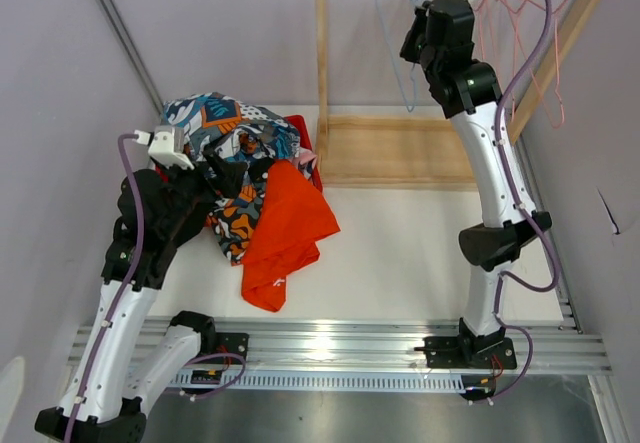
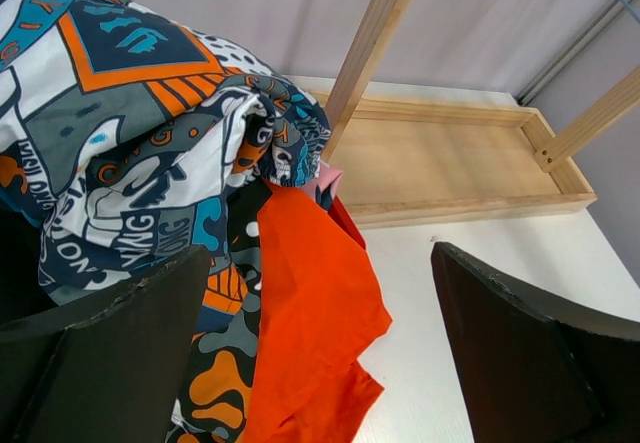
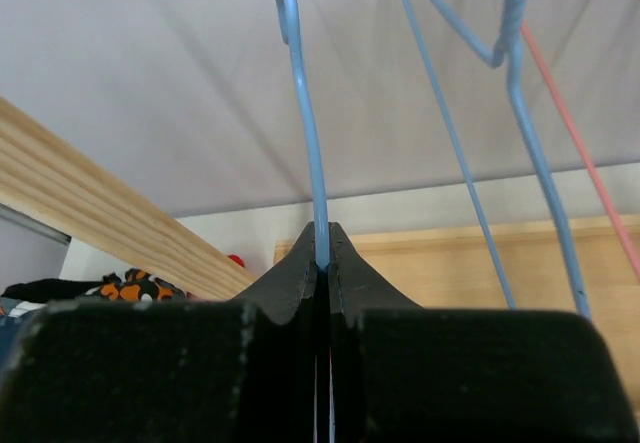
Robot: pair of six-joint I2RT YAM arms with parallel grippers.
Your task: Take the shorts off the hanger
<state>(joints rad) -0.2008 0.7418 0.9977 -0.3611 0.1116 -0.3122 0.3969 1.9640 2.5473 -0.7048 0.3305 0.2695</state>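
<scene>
Right gripper clamps blue hanger, plain only in wrist view; left gripper gapes.

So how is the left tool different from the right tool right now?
The left tool is wide open and holds nothing; the right tool is shut on the blue hanger. The left tool is held high over the pile of shorts on the table; the right tool is up high at the wooden rack. Both are black with two fingers.
</scene>
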